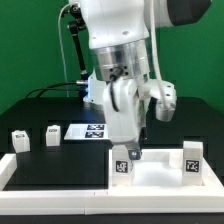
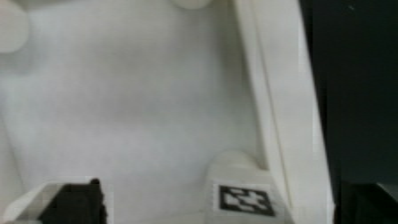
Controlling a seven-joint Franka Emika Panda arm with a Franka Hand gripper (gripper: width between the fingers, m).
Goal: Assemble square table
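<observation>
White plastic square table panel (image 1: 160, 175) lies lower right on black tabletop (image 1: 70, 155) | claw (image 1: 133, 148) released, fingers spread above tagged leg (image 1: 122, 165) by panel's raised edge | risk: off-centre closing could topple the leg or catch that edge.

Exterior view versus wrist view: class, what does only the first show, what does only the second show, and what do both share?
Only the exterior view shows the robot arm, two loose legs on the black table, and the marker board. Only the wrist view shows the raised edge close up. Both show the white tabletop, a tagged leg near its edge, and the jaws, which the wrist view shows spread open.
</observation>
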